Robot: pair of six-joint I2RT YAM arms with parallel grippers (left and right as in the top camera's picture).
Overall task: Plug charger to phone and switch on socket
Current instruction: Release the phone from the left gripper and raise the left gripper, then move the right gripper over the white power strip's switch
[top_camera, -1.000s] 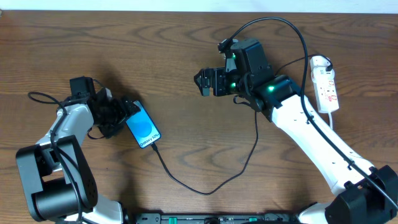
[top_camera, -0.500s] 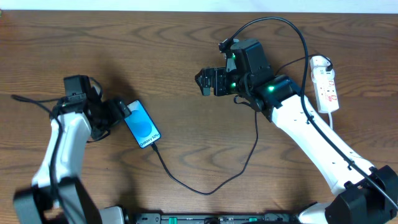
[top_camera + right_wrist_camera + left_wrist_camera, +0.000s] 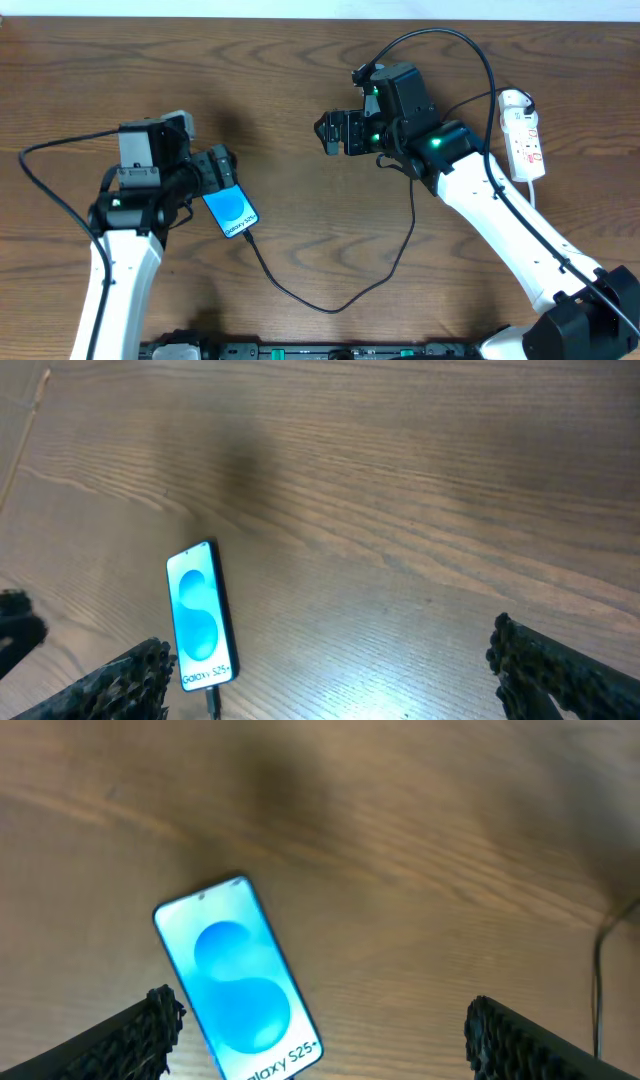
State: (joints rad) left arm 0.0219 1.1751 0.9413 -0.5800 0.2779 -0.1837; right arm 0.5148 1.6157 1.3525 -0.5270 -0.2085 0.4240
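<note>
The phone lies flat on the wooden table with its blue screen up; it also shows in the left wrist view and the right wrist view. The charger, a thin black cable, meets the phone's lower end with its plug tip, loops across the table and runs up behind the right arm. The white socket lies at the far right. My left gripper hovers open high above the phone's upper end, holding nothing. My right gripper hangs open over bare table, well to the right of the phone.
The right arm stretches diagonally from the front right, between the socket and the cable loop. The left arm rises from the front left. A black cord curls at the left edge.
My left arm has lifted and swung so its gripper now hangs above the phone's upper end instead of low at its left side. The phone, charger and right arm have not moved.
</note>
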